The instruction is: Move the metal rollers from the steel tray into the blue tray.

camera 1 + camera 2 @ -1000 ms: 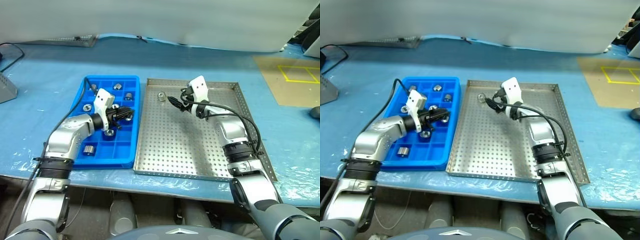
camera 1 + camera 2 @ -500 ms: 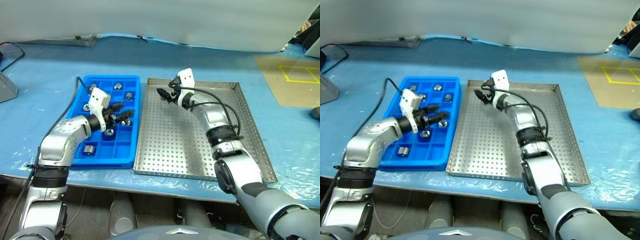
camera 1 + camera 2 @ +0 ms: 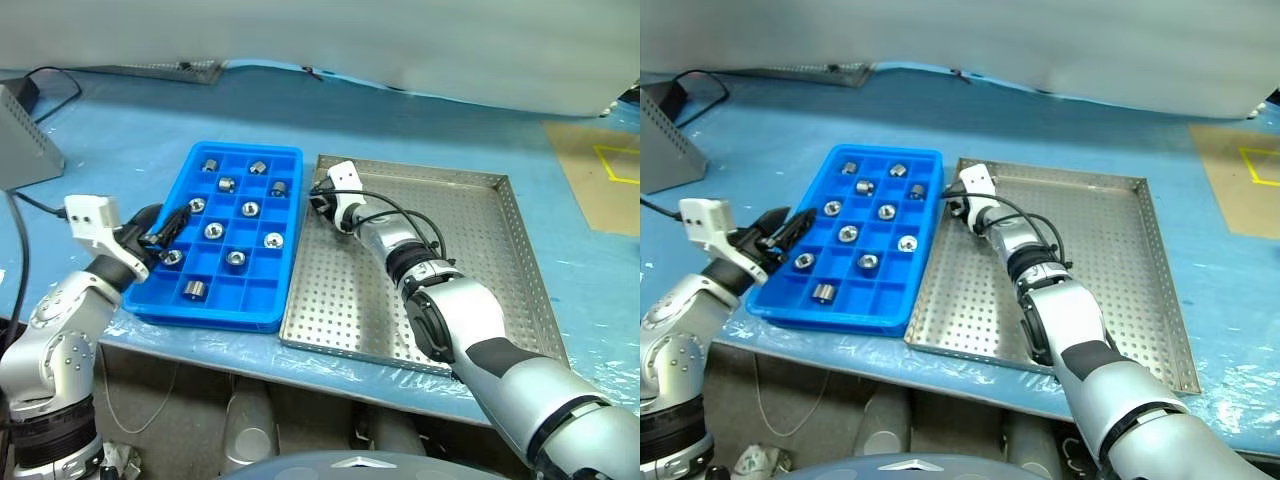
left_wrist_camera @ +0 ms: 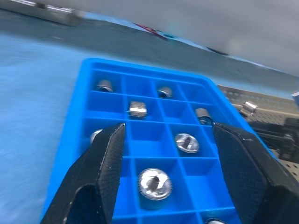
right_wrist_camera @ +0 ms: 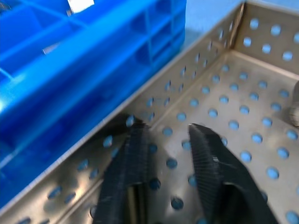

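Left wrist view first: peering out between the jaws of the left gripper [image 4: 168, 128], spread wide and gripping nothing. Ahead of those jaws and a little below, the blue tray [image 4: 88, 84], with metal rollers [image 4: 154, 183] resting one to a compartment, eleven by a count from the head views. Hovering at the tray's outer edge, clear of the load. Little to fear on this side, unless dipped low enough to clip the rim and jolt rollers out of their cells.

Over to the right now. Right gripper [image 3: 319, 197] down low over the steel tray [image 3: 450, 230], nose aimed at the wall that runs alongside the blue tray. Pinched to a narrow gap, perforated floor plain to see between the fingers [image 5: 135, 154], so nothing caught. One last roller [image 4: 247, 108] lying on the steel floor just outside those jaws, beside one finger rather than between the two, or so it looks at the very margin of the right wrist view.

Danger from here: shutting on air and lifting away empty. Worse, nudging the roller with a finger's flank and sending it rolling off along the wall or wedging it in the corner, harder to pinch. Needs reopening and re-centring before any squeeze.
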You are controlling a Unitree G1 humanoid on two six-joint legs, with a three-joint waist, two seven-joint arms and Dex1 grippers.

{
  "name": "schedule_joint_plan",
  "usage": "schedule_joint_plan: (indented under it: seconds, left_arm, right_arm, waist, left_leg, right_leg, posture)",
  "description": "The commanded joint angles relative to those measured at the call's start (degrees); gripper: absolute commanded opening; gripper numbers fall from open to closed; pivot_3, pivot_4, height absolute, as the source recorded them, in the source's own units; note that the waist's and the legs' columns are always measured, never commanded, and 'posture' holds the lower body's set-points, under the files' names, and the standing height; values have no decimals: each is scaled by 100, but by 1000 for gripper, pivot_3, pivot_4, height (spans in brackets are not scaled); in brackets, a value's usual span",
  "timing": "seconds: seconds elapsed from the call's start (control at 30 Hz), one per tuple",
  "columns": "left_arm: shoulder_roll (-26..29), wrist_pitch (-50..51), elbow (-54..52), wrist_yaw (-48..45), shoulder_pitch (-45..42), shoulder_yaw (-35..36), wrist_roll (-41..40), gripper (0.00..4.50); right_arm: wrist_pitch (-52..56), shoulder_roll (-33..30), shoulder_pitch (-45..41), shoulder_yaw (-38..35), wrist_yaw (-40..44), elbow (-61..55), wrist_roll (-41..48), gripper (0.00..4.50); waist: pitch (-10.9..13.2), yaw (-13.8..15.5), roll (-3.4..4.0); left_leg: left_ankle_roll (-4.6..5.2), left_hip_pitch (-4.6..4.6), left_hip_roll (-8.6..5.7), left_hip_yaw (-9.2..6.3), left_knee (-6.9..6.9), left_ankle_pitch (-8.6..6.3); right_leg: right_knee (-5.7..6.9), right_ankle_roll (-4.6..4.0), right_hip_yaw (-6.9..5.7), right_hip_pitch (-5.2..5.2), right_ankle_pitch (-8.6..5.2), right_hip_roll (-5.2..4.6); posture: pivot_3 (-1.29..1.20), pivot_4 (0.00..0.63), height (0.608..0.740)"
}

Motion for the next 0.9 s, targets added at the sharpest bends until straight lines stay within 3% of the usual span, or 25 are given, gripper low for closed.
schedule_joint_plan:
  seconds: [0.03, 0.23, 0.33, 0.53, 0.73, 0.9]
  left_arm:
    - [50, -162, -18, 313, -339, 391, -295, 3144]
    - [47, -279, 446, 577, -896, 326, -329, 3144]
    - [-7, -442, 677, 581, -1094, 66, -157, 3144]
    - [-25, -722, 898, 475, -1476, -470, 123, 3144]
    - [22, -713, 89, 708, -1176, -344, 30, 3144]
    - [-217, -711, -836, 1124, -226, -91, -3, 3144]
  right_arm:
    - [-572, 183, -301, -114, 255, -400, 150, 44]
    - [-574, -41, -668, -621, -124, -389, 448, 44]
    - [-343, -248, -733, -693, -621, -150, 327, 916]
    - [-124, -527, -823, -817, -1404, 171, 211, 2942]
    - [224, -649, -962, -1021, -1843, 327, 195, 2942]
    - [476, -629, -1103, -1156, -2089, 401, 164, 2942]
  waist:
    - [1, 11, 1]
    - [4, -23, 5]
    - [7, -6, 12]
    - [5, 100, 8]
    - [5, 187, 9]
    - [5, 352, 11]
  left_leg:
    - [-1, -1, 3, -3, -1, 0]
    - [-19, -52, 17, -21, 14, 12]
    - [-34, -83, 25, -33, 33, 21]
    - [-31, -58, 23, -35, 35, 18]
    - [-33, -69, 24, -49, 38, 19]
    - [-32, -84, 25, -56, 37, 18]
  right_leg:
    - [4, 0, -1, -3, 0, 2]
    - [11, -17, 1, -59, 12, 33]
    - [15, -21, -2, -81, 14, 57]
    - [2, -17, -7, -39, 11, 49]
    - [7, -18, -16, -45, 11, 49]
    - [0, -18, -21, -58, 11, 49]
  posture:
    - [518, 150, 740]
    - [462, 150, 740]
    - [439, 150, 740]
    - [529, 150, 740]
    - [688, 150, 740]
    - [809, 150, 740]
